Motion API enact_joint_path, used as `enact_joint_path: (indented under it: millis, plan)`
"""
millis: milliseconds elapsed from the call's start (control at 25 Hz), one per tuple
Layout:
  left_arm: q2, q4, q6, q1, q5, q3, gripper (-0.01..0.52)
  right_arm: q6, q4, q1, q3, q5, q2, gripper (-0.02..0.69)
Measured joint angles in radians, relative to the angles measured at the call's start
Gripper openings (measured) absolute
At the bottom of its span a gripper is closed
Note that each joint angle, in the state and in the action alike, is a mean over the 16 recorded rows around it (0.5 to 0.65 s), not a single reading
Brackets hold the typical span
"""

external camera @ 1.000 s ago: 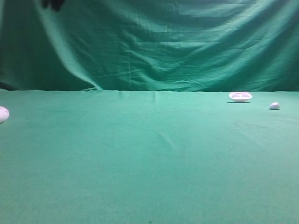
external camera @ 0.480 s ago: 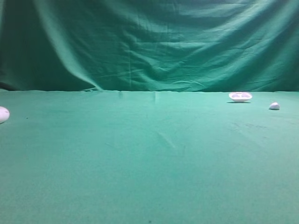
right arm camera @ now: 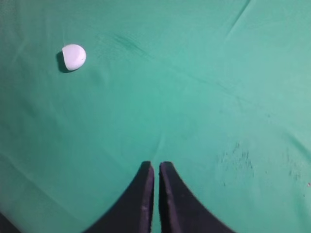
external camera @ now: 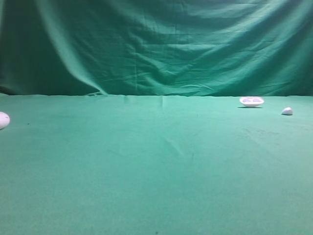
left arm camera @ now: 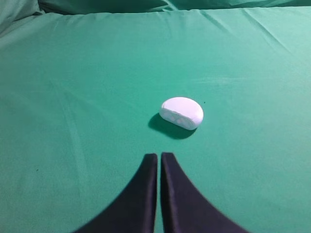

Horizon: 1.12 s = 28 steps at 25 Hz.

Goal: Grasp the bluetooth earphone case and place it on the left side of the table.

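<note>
Change since earlier view: dark shape at upper left of backdrop gone; white items unmoved
Table (external camera: 156, 171): wide, flat, green cloth, faint creases
Case (left arm camera: 181, 112): smooth white rounded plastic, lying on cloth ahead and slightly right of left gripper (left arm camera: 159, 156), apart from it; long axis across the fingers; judged already on left side
Left gripper: fingers pressed together, empty; nearer arm
Right gripper (right arm camera: 156, 166): closed, empty
Pebble-like lump (right arm camera: 74, 57): white, far ahead-left of right fingers
</note>
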Motion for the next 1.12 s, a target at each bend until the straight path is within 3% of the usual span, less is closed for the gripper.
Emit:
enact_joint_path:
  millis: [520,1120]
  plan:
    - [0.000,0.000,0.000,0.000,0.000,0.000,0.000,-0.073,-0.020,-0.048,0.352,-0.121,-0.439,0.000]
    - [0.000,0.000,0.000,0.000,0.000,0.000,0.000,-0.076,-0.055,-0.472,0.872,-0.551,-0.854,0.000]
